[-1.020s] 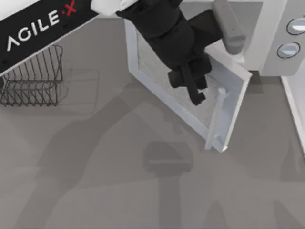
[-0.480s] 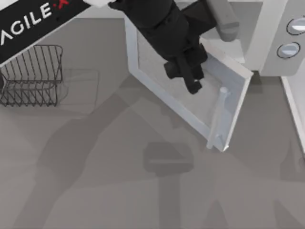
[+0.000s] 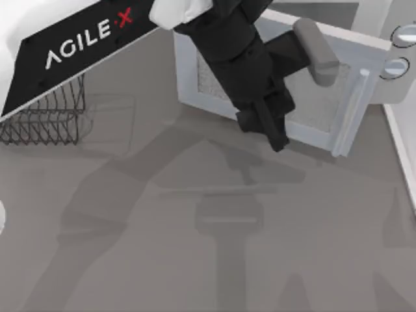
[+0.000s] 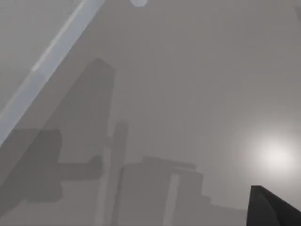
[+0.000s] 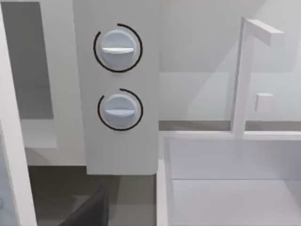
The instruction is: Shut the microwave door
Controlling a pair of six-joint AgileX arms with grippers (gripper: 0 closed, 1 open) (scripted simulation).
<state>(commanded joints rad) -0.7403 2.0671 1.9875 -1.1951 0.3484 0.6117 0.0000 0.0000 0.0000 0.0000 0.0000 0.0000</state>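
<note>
You are looking at a rendered kitchen mock-up: a white microwave [image 3: 383, 45] with two round knobs [image 5: 117, 47], a wire basket [image 3: 49, 117] and a plain grey surface [image 3: 130, 247].

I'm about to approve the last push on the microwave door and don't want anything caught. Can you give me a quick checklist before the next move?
1. Door fully shut: not ok. The microwave door stands at a slight angle to the microwave, with its handle edge out.
2. Left gripper placed to push: ok. It sits at the door's outer face, by the lower rim of the window.
3. Left gripper's fingers open or shut: cannot tell.
4. Wire basket out of the door's path: ok. It stands far off at the table's left.
5. Knobs free of the door: ok.
</note>
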